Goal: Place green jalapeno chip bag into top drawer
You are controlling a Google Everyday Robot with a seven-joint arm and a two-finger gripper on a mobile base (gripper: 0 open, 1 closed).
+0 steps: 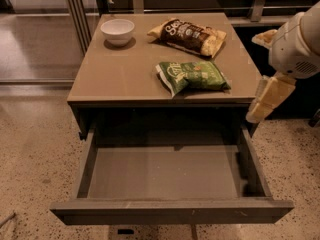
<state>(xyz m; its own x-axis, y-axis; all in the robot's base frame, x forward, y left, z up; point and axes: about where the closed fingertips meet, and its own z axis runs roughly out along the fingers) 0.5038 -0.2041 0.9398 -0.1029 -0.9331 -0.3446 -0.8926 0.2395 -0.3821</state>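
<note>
The green jalapeno chip bag (194, 76) lies flat on the table top near its front right edge. The top drawer (165, 174) is pulled wide open below it, and nothing shows on its grey floor. My gripper (261, 108) hangs at the right side of the table, just off the front right corner. It is to the right of the green bag and a little above the drawer's right wall. It holds nothing that I can see.
A white bowl (117, 31) sits at the table's back left. A dark-brown-and-yellow chip bag (191, 35) lies at the back right. The tan table top (120, 74) ends above the drawer. A glass partition (40, 34) stands to the left, with speckled floor (35, 159) around.
</note>
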